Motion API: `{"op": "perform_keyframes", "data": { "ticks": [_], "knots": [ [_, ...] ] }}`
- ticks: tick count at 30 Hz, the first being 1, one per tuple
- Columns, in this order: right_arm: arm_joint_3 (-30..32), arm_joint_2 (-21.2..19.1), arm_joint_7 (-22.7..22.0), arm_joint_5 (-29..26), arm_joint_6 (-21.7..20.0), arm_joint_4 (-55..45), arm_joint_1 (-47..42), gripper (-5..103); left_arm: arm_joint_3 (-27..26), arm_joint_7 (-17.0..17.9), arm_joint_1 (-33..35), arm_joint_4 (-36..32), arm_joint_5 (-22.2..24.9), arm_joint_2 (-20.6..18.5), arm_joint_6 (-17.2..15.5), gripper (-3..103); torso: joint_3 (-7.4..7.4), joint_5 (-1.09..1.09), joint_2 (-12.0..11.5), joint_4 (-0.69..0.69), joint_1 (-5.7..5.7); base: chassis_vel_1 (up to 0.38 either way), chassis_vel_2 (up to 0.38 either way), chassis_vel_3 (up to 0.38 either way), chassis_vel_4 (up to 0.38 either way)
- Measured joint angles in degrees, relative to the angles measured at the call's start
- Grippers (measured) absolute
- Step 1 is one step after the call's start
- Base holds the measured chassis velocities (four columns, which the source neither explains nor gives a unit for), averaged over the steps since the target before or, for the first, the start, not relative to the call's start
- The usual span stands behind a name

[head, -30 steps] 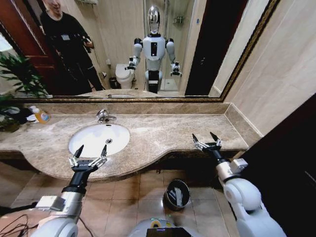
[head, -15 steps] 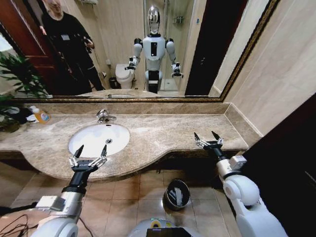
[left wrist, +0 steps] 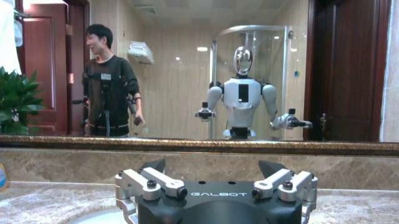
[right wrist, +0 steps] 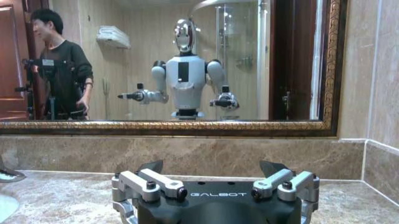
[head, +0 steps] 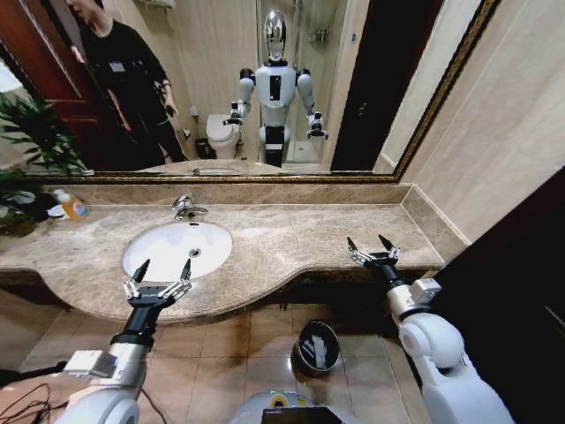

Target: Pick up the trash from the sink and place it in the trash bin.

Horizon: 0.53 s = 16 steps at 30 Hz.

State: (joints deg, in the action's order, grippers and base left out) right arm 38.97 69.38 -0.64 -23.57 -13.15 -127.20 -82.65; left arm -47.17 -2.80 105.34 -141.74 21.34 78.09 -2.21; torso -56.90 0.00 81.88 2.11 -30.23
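Observation:
The white oval sink (head: 168, 252) is set in the beige marble counter, with its chrome faucet (head: 187, 208) behind it; its basin looks bare apart from the drain. My left gripper (head: 162, 268) (left wrist: 213, 165) hovers open over the counter's front edge, just in front of the sink. Farther right, above the counter's right end, my right gripper (head: 367, 242) (right wrist: 212, 166) is open and holds nothing. On the tiled floor below the counter stands the small black trash bin (head: 304, 334), with white trash (head: 319, 352) lying inside it.
A clear bottle of orange liquid (head: 73, 208) and a potted plant (head: 31, 137) stand at the counter's far left. A gold-framed mirror (head: 265, 88) backs the counter. A tiled wall (head: 512, 132) and a dark panel (head: 521, 291) close in the right side.
My right gripper has shifted a little to the right. The left gripper has stayed where it was.

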Motion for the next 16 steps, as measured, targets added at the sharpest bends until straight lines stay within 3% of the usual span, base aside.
{"op": "perform_keyframes", "data": {
  "ticks": [16],
  "knots": [
    [0.0, 0.0, 0.0, 0.0, 0.1, 0.0, 0.0, 100, 0.0, 0.0, 0.0, 0.0, 0.0, 0.0, 0.0, 100, 0.00, 0.00, 0.0, 0.00, 0.00, 0.000, 0.000, 0.000, 0.000]
  ]
}}
